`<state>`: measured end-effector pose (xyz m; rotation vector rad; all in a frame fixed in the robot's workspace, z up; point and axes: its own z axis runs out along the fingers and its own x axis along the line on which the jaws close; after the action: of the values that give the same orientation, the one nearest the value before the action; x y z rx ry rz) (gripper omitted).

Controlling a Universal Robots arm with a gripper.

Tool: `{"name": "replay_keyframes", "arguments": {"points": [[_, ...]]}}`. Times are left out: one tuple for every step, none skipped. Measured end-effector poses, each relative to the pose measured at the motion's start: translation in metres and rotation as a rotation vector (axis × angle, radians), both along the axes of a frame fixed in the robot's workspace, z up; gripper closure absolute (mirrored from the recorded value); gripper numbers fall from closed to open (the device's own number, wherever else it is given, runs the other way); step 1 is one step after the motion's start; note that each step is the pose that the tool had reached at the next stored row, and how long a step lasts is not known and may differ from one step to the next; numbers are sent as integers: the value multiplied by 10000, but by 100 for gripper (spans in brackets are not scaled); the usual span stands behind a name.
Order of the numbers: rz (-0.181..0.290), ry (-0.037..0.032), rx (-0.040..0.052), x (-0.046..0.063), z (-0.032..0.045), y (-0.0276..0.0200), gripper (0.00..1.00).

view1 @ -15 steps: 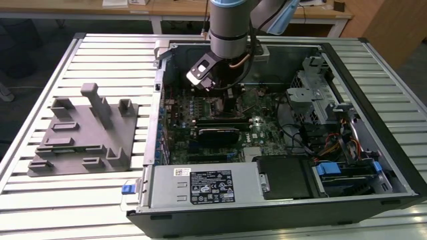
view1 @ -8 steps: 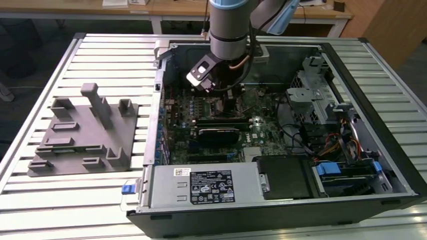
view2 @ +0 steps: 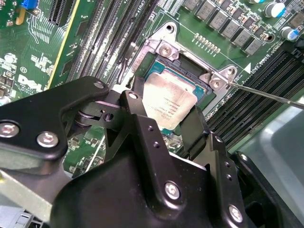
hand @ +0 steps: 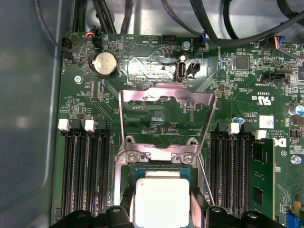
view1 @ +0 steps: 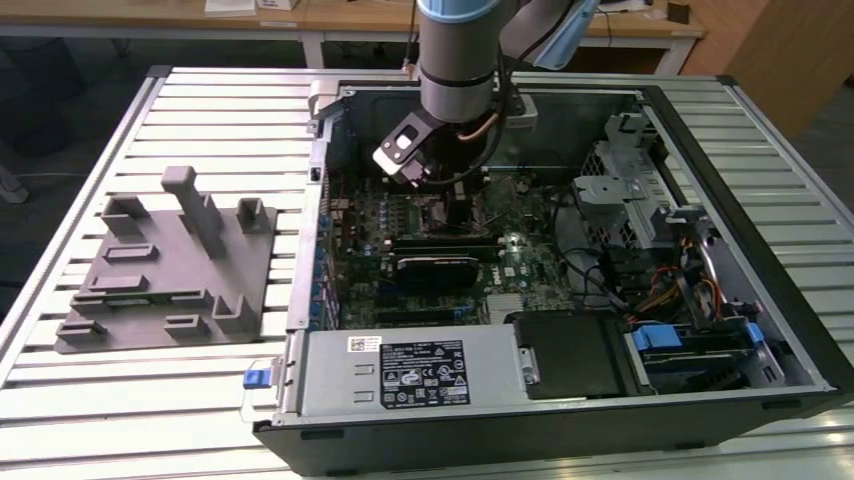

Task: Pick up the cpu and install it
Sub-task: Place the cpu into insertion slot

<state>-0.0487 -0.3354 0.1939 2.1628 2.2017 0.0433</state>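
On the slatted table, a case holds the cpu.

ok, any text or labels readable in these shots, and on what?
Nothing I can quote reliably.
On the power supply label: print too small to read.
On the small white sticker above it: too small.
On the chip: faint print, blurred.
On the circuit board: white lettering, tiny, not legible.
On the board sticker: too small.
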Motion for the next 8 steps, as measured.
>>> {"name": "replay_keyframes", "arguments": {"points": [[-1,0,1,0,-2,0,45],[-1,-1,1,0,-5,0,45],[-1,-1,1,0,-7,1,45],[-1,0,1,0,-9,1,45],[-2,-1,2,1,-11,3,45],[-2,-2,3,2,-12,5,45],[-2,-1,1,2,-12,6,45],[-2,0,0,2,-12,7,45]]}}
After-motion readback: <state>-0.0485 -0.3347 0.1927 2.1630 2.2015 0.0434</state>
